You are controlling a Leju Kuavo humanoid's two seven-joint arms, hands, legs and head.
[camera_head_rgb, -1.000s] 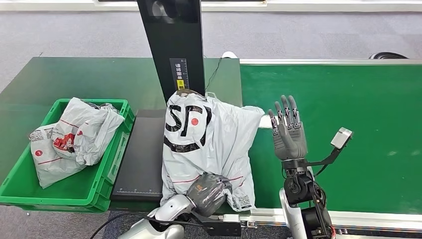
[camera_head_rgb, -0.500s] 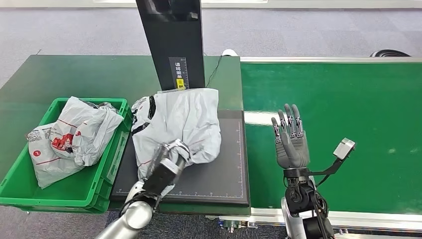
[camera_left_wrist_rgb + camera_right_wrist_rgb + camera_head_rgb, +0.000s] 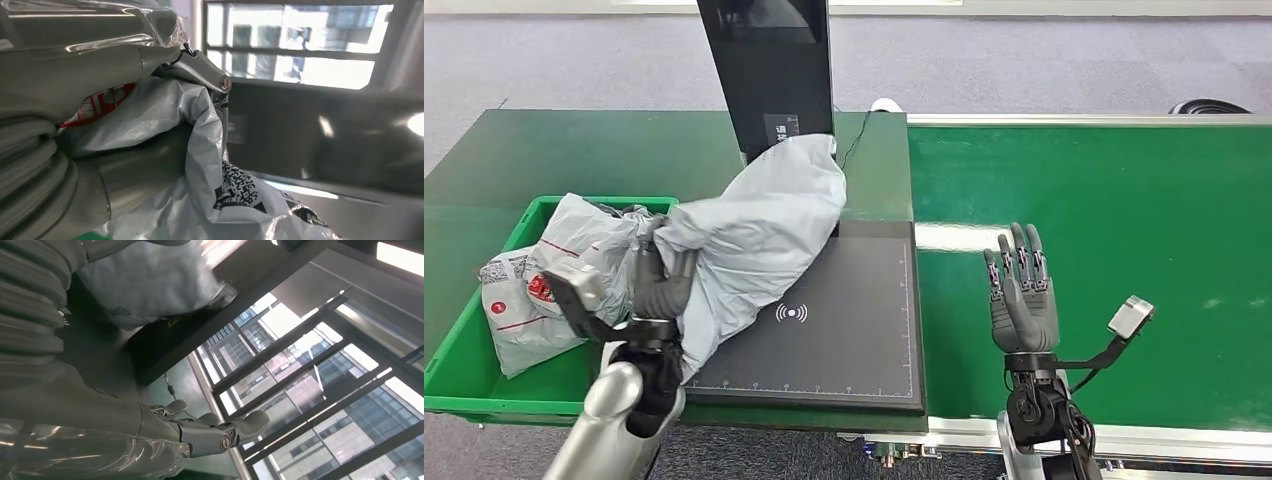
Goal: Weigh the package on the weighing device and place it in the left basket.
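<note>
left hand (image 3: 660,285) gripping the grey package (image 3: 754,225) by its near end | package stretched from the scale column (image 3: 769,75) across the black weighing device (image 3: 839,320) to the left basket (image 3: 484,375) rim (other bags (image 3: 559,270) already inside) | right hand (image 3: 1022,300) holding nothing, fingers spread, upright over the green conveyor (image 3: 1104,200)

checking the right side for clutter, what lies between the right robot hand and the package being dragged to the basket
In the head view, between the right robot hand and the grey package lie only bare black scale platform and green belt.
</note>
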